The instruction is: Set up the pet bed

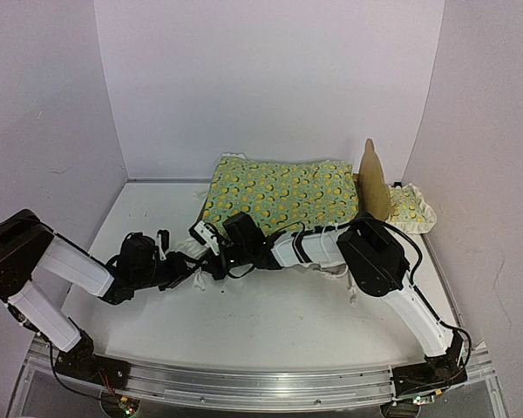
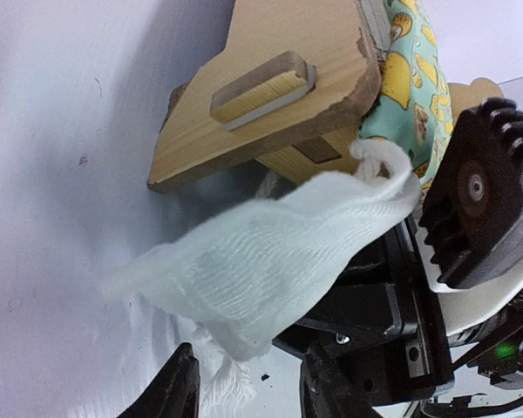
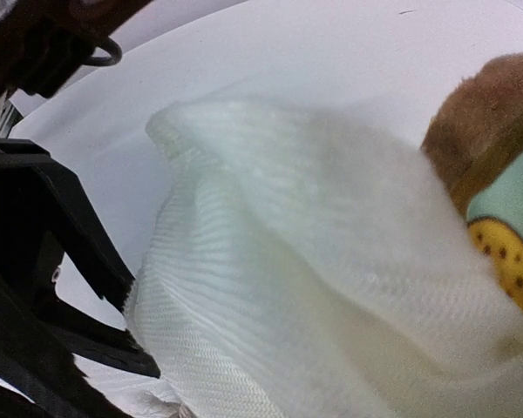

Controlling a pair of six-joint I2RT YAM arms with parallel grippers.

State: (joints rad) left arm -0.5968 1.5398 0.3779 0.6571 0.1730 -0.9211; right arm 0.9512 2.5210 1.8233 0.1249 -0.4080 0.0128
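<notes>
Across the lower part of the top view, the table (image 1: 270, 331) carries all items. The bed (image 1: 372, 178) lies upper centre, with its headboard at the right end and its foot end at the left, just above the point where both arms meet. A blanket (image 1: 283, 193) covers the bed top. The cloth (image 2: 253, 261), white gauze, hangs above the table beside the foot end. The pillow (image 1: 411, 209) lies right of the headboard. The right gripper (image 1: 205, 239) is at the upper corner of the cloth. Its fingers are hidden under the fabric in the right wrist view, but they are closed, and the raised cloth suggests a grasp. The left gripper (image 2: 248, 387) is partly open, and the fringe of the cloth dangles between its fingers. The step in hand appears to be taking the free lower corner. Advance the left gripper until the fabric, not only the fringe, sits between the pads, then close. Keep both grippers clear of the wooden foot end. Draw the corners apart evenly to avoid dragging the blanket.
</notes>
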